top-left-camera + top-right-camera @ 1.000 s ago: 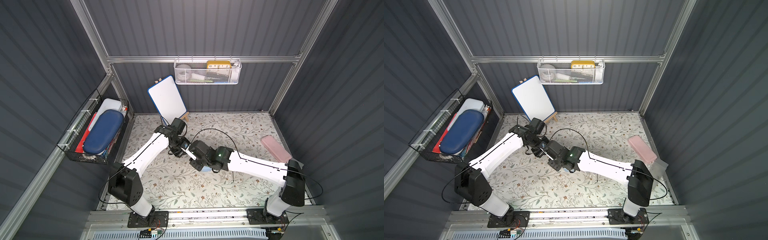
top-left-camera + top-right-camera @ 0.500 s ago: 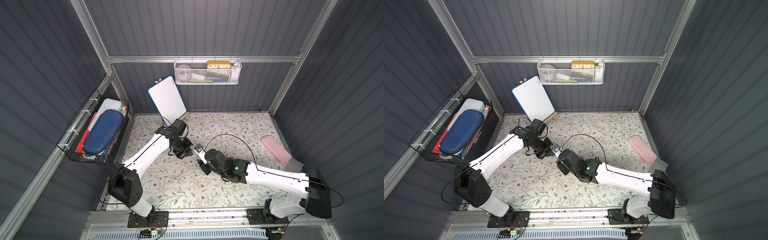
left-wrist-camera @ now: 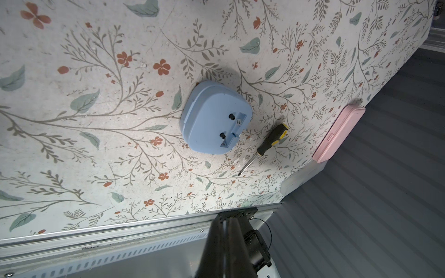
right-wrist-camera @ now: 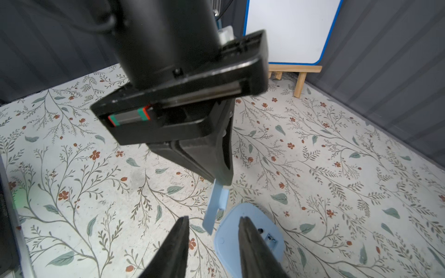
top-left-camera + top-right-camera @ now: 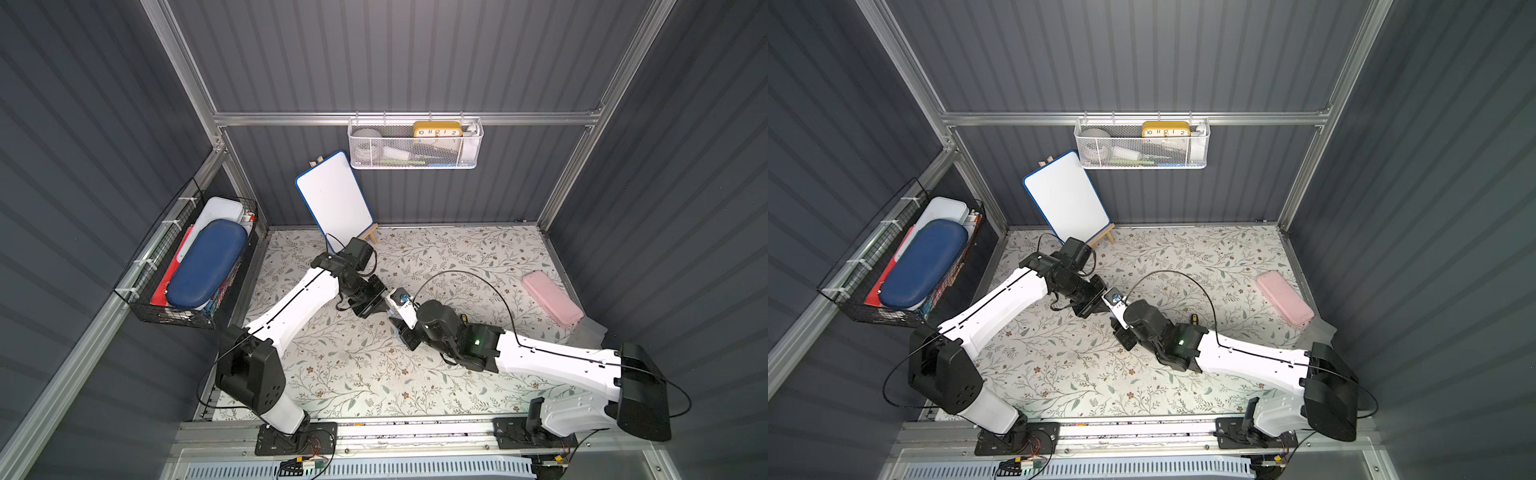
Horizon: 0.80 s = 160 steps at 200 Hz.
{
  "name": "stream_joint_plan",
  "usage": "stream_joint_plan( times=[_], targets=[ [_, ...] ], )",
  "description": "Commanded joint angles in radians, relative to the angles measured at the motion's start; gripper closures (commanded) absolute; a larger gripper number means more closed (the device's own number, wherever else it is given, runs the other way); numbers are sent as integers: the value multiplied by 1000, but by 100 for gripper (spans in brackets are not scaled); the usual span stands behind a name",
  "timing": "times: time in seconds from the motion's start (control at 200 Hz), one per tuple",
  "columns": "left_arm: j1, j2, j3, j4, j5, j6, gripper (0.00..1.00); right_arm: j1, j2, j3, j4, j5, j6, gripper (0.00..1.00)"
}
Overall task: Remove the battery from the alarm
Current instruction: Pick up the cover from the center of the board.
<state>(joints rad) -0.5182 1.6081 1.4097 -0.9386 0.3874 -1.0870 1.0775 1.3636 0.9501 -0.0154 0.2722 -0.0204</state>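
One black wire basket (image 5: pixel 183 266) hung on the left wall; one whiteboard (image 5: pixel 334 193) and one white mesh basket (image 5: pixel 415 147) at back. The left jaws were pressed together, pinching one flat blue cover (image 4: pixel 215 204). One alarm (image 3: pixel 212 120) lay face down on the desk (image 3: pixel 96 72), mostly hidden under the right arm (image 5: pixel 540 357) in both top views. The right jaws were spread, empty, well above it, near the cover. One screwdriver (image 3: pixel 267 144) just beside the alarm, one pink case (image 5: pixel 550 297) far right. Couldn't tell where the battery was.
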Motion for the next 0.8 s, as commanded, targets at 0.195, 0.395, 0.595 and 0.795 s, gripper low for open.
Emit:
stream_joint_plan(
  times=[0.195, 0.395, 0.595, 0.795],
  targets=[
    [1, 15, 6, -8, 27, 39, 100, 7, 18, 39, -6, -32, -24, 60],
    [1, 11, 9, -8, 33, 41, 100, 37, 54, 52, -6, 42, -68, 61],
    [1, 9, 11, -9, 39, 42, 100, 66, 78, 55, 5, 138, -102, 62],
    [1, 1, 11, -9, 39, 42, 100, 73, 86, 54, 30, 183, -107, 65]
  ],
)
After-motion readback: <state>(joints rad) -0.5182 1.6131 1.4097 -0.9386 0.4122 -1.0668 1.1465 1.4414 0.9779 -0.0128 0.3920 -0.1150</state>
